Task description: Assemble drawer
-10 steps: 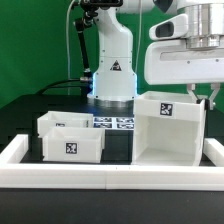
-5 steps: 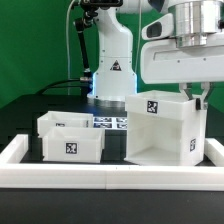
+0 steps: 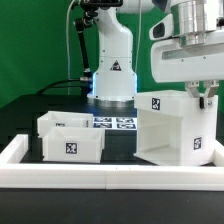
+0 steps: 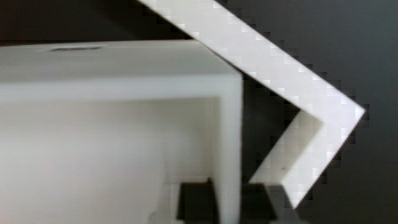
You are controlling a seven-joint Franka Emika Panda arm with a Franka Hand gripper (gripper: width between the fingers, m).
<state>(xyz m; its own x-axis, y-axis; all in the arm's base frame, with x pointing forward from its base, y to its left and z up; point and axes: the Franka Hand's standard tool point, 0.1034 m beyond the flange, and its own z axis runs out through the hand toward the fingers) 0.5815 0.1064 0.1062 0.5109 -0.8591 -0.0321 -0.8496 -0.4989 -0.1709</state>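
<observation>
The drawer's tall white casing (image 3: 175,130) stands at the exterior view's right, open side forward, turned slightly, with a tag on its top edge. My gripper (image 3: 205,97) is shut on the top of its right wall. In the wrist view the thin wall (image 4: 228,130) runs between my dark fingers (image 4: 194,203), with my gripper (image 4: 231,205) closed around it. The two shallow trays stand at the left, one in front (image 3: 72,143) and one behind (image 3: 62,122), each tagged.
The marker board (image 3: 115,122) lies flat by the robot base, behind the trays. A long low white border rail (image 3: 100,178) runs along the front and up both sides; in the wrist view it (image 4: 240,45) lies close beside the casing.
The casing has turned and shifted toward the exterior view's right, with my gripper holding its wall. The trays have not moved.
</observation>
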